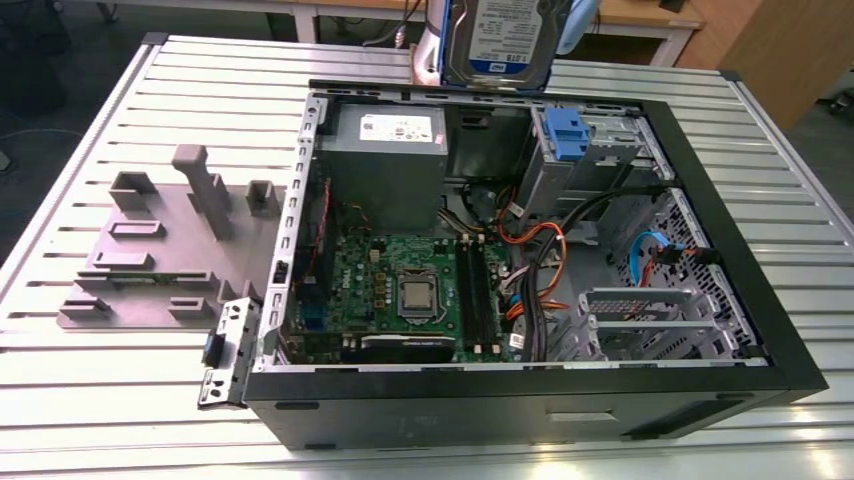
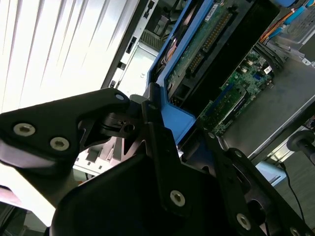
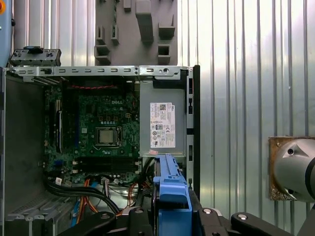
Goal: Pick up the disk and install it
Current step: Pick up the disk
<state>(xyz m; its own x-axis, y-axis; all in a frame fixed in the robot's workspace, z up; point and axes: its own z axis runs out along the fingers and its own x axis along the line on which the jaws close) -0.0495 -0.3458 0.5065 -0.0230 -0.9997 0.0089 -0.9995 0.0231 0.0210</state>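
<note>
Your largest surface is the slatted metal tabletop [image 1: 134,400]. The open computer case [image 1: 534,395] lies on its side in the middle of it. A grey fixture plate [image 1: 160,270] sits on the slats at nine o'clock from the case in the exterior view.

Inside the case, the green motherboard [image 1: 400,290] covers the floor toward seven o'clock. The grey power supply [image 1: 387,150] with a white sticker stands at eleven o'clock. The drive bay [image 1: 601,160] takes the one o'clock corner and carries a small blue latch piece [image 1: 567,135].

The disk [image 1: 505,40] is off the tabletop, in the air over the case's far wall at twelve o'clock in the exterior view. It stands upright there, with its label facing the camera and its long axis running twelve to six. From the disk, the drive bay lies close by, below it toward five o'clock. The power supply is lower, toward seven o'clock.

Your one arm is already carrying the disk. In the second wrist view, the end effector [image 2: 170,123] is pressed together on the end of the blue carrier [image 2: 179,120], one black finger [image 2: 147,105] on each side. The drive's circuit-board side extends away from the grip toward the case. The first wrist view shows the carrier's narrow edge rising out of the grip, with the open case beyond it.
</note>
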